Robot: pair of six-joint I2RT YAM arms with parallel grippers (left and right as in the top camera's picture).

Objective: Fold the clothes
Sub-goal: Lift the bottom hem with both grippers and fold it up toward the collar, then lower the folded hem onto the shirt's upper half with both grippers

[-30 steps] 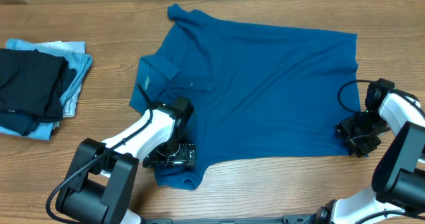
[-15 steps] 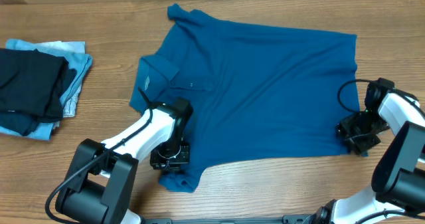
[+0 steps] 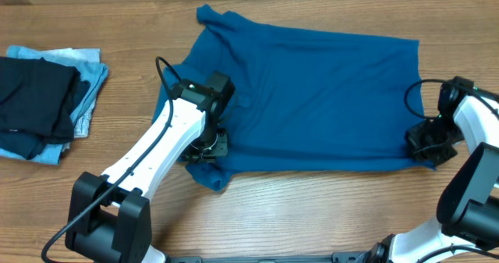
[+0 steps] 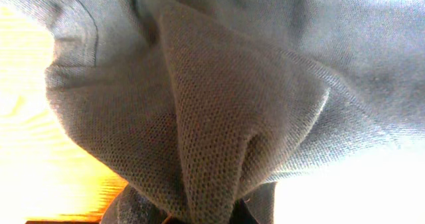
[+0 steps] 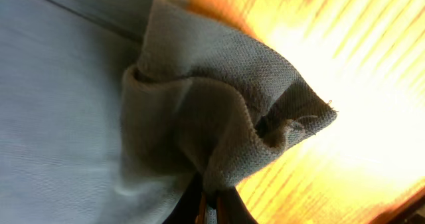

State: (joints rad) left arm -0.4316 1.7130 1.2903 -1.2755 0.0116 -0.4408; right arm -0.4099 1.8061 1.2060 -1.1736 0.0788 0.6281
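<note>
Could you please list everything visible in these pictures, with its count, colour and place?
blue shirt: one, deep blue, spread across the table's middle
black garment: one, black, folded, far left, atop the pale one
light-blue garment: one, pale blue, folded, under the black one
table: one, brown wood
left arm, right arm: white and black, from the near edge
left hand: black, shut on the shirt's near left part
right hand: black, shut on its near right corner
</note>
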